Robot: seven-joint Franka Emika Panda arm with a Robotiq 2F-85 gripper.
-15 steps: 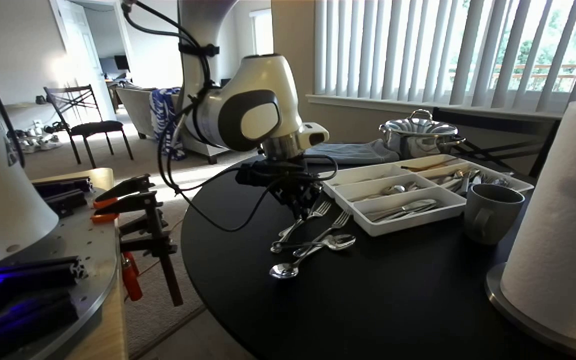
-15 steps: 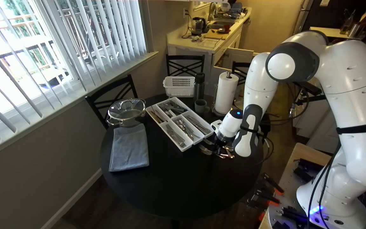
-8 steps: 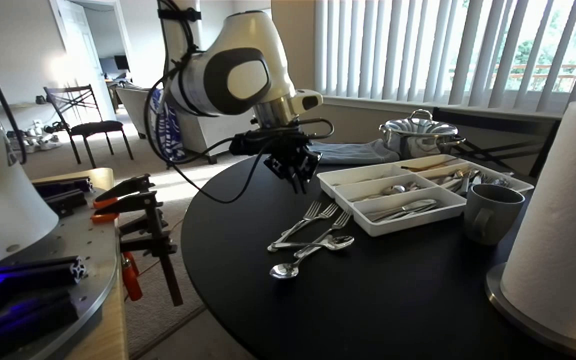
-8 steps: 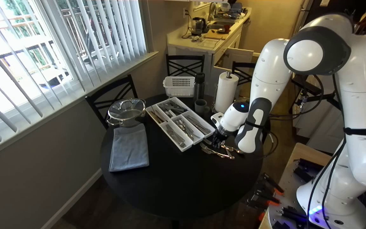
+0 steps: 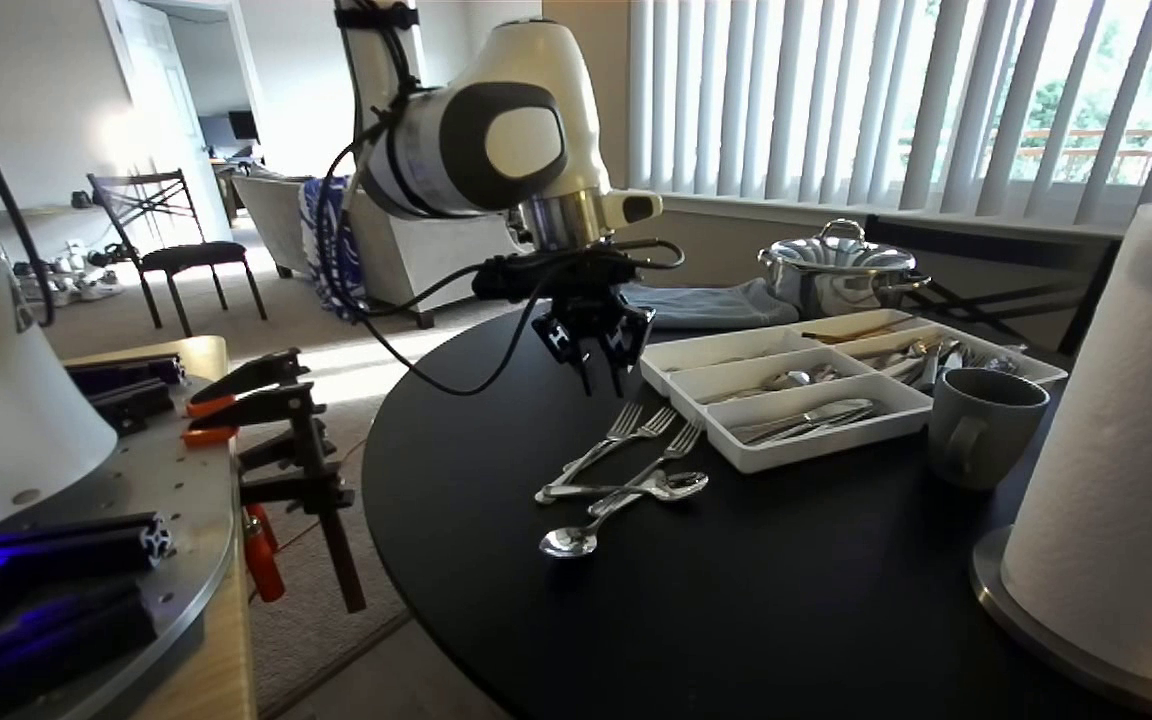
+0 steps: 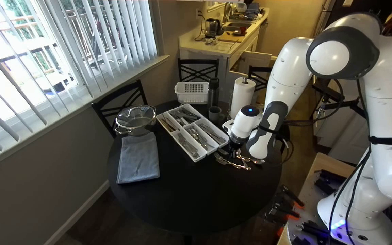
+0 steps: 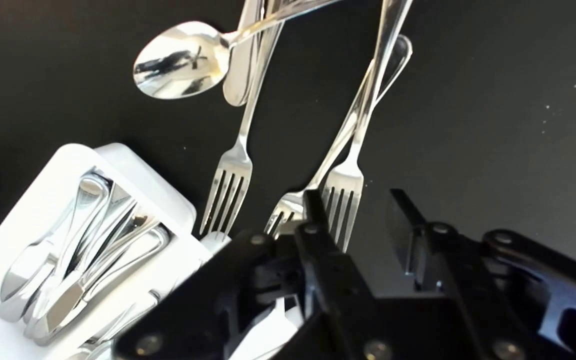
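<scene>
Nearest fork (image 7: 346, 175) lies on the black table (image 5: 786, 600), lower than the gripper (image 5: 603, 387); in the wrist view its tines sit toward the gap between the fingers, long axis running away from the tool at a slight slant; it crosses a second fork (image 7: 294, 201); third fork (image 7: 234, 164) near, spoon (image 7: 183, 65) over its handle; white tray (image 5: 826, 438) just beside; gripper hangs above, jaws partway apart, nothing between them, no contact seen.
</scene>
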